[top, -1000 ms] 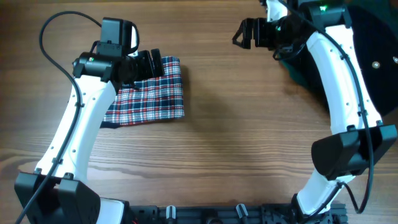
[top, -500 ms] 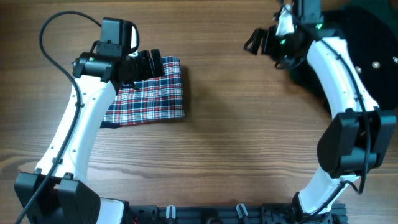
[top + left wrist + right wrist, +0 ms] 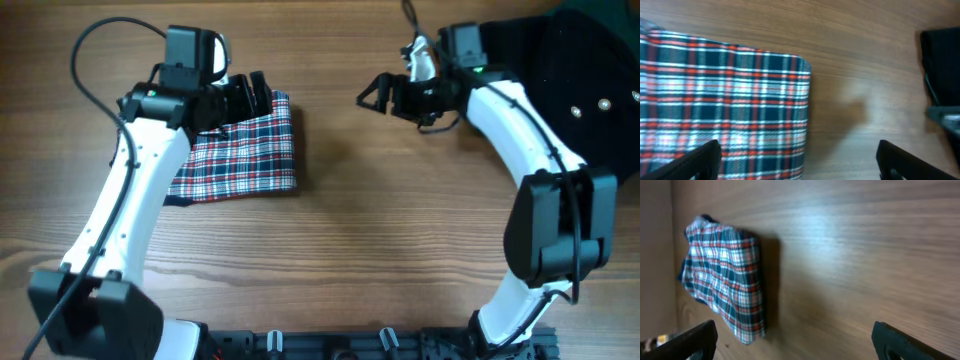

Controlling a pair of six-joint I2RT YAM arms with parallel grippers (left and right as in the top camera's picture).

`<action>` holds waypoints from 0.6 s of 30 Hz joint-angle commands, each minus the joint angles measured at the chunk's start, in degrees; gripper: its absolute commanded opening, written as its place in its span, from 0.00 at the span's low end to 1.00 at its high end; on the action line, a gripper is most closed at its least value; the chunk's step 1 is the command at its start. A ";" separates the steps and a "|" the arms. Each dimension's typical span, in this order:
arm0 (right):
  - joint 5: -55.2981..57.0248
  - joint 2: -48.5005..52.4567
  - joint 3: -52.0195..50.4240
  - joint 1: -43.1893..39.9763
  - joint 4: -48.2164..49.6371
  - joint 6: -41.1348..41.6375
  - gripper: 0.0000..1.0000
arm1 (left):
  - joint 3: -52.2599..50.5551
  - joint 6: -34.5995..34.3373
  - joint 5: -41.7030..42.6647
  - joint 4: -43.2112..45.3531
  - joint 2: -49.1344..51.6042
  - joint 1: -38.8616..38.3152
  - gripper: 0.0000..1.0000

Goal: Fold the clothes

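Observation:
The clothes (image 3: 240, 155) lie folded into a compact plaid rectangle on the left half of the wooden table, with a bit of navy trim showing at the lower left edge. My left gripper (image 3: 250, 97) hovers open over its far right corner; in the left wrist view the plaid clothes (image 3: 725, 100) fill the left side, and the left gripper (image 3: 800, 167) has nothing between its fingers. My right gripper (image 3: 375, 92) stands open over bare wood to the right of the fold. In the right wrist view the clothes (image 3: 725, 275) lie apart from the empty right gripper (image 3: 795, 342).
A black garment with small metal studs (image 3: 580, 80) lies at the table's far right corner, partly under the right arm. A dark shape (image 3: 942, 75) shows at the right edge of the left wrist view. Bare wooden table (image 3: 380, 230) stretches between the arms.
My right gripper has swung left, away from the black garment and toward the table's middle. The left gripper has barely shifted, and the folded clothes have not moved.

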 commanded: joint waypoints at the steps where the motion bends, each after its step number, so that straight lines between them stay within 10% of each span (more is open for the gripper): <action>1: -1.16 0.09 8.41 -4.76 -5.20 -6.32 1.00 | 0.57 -3.63 1.25 1.79 6.47 -2.16 0.85; 18: -1.86 6.91 8.63 10.21 -0.31 -0.74 1.00 | 0.57 -9.77 -11.34 -11.50 6.49 14.36 0.79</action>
